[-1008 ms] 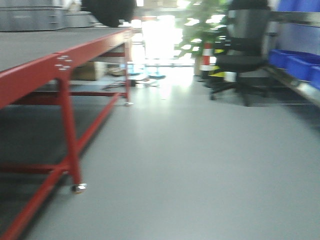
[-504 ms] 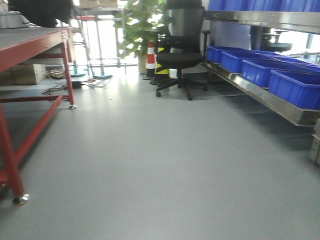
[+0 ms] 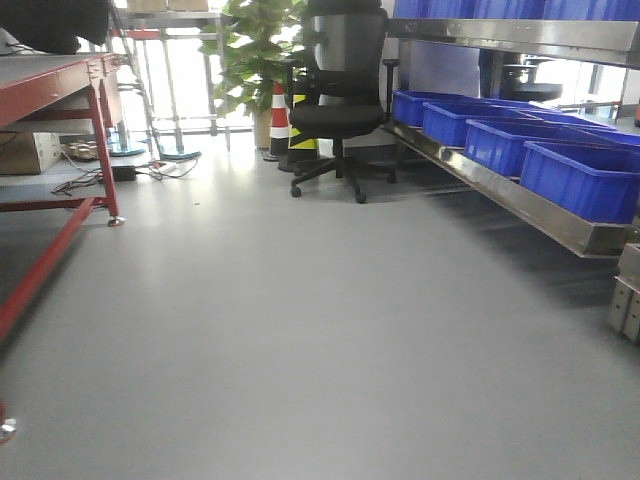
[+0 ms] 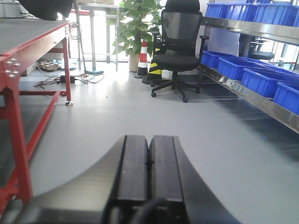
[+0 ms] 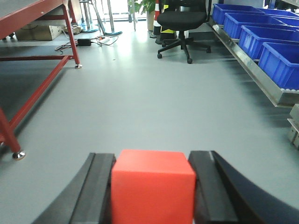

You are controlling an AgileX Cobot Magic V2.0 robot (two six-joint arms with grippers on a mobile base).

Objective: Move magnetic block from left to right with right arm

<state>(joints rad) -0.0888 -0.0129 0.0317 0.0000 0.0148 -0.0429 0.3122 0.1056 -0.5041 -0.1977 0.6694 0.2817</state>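
The red magnetic block [image 5: 153, 186] is clamped between the two black fingers [image 5: 96, 186] of the right gripper [image 5: 152, 161] and is held above the grey floor [image 5: 140, 107]. The jaws of the left gripper [image 4: 149, 142] are pressed together, with nothing between them. In the front-facing view, a red-framed table [image 3: 50, 78] is seen at the left. A black office chair [image 3: 335, 100] is seen at the back, near a potted plant [image 3: 250, 50] and a striped traffic cone [image 3: 279, 110]. Blue bins [image 3: 580, 175] are lined up on a metal shelf [image 3: 500, 192] at the right.
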